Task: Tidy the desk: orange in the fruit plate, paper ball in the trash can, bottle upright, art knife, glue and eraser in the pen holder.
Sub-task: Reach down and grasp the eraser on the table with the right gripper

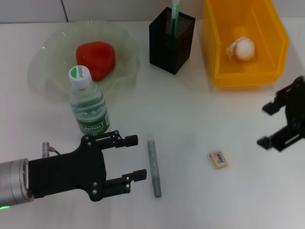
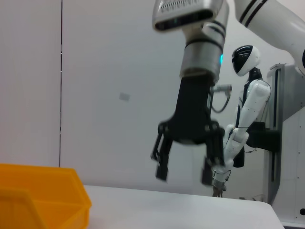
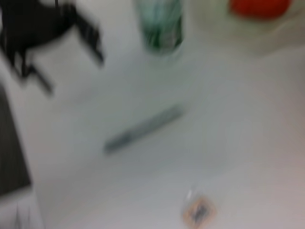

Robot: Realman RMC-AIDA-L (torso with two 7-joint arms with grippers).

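Knife (image 1: pixel 154 168) lies flat on the desk (image 1: pixel 200 119), lower centre of the head view, long axis running near vertical in frame. Left gripper (image 1: pixel 133 158) sits just to its left, fingers spread open, nothing between them, tips pointing at the knife's upper half. Bottle (image 1: pixel 87 103) already stands upright, just above the left gripper. Orange (image 1: pixel 96 59) rests in the plate (image 1: pixel 47 57), upper left. Paper ball (image 1: pixel 241 48) is in the yellow bin (image 1: pixel 281 43), upper right. Holder (image 1: pixel 170 40), top centre, carries one green-white stick, likely the glue. Eraser (image 1: pixel 218 159) lies loose, lower right of centre. Right gripper (image 1: pixel 277 125) hangs at the right edge, open and empty, well apart from the eraser.

Step in hand, by my reading: right gripper moving in for the eraser.

Notes for doing it well:
- The eraser is small; fingers need to come down straddling it across the narrow width, near its middle, tips close to the desk.
- Lift clear before carrying to the holder, then drop it end-first.
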